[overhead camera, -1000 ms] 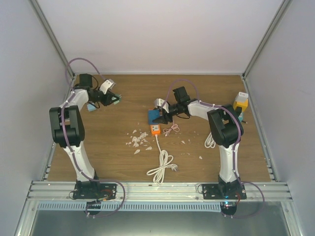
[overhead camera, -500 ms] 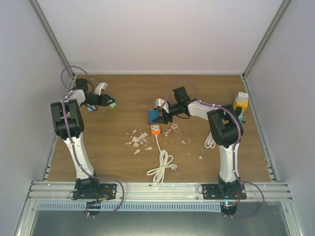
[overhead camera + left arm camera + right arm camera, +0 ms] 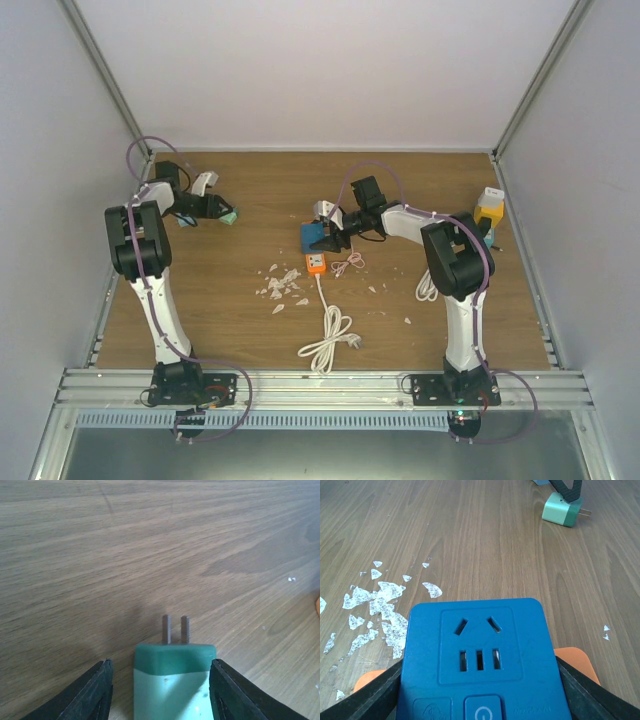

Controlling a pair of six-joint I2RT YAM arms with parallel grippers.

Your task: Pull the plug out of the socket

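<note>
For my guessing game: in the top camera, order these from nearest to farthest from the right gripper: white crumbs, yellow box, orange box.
1. orange box, beside the right gripper, near side.
2. white crumbs, lower left.
3. yellow box, far right edge.

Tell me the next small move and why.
Probably lift the left gripper clear. The plug lies on the table with its prongs bare and a gap beside one finger, so it looks released. The socket, in the right gripper, shows empty holes.

Left pincer part open, right pincer clamped.
</note>
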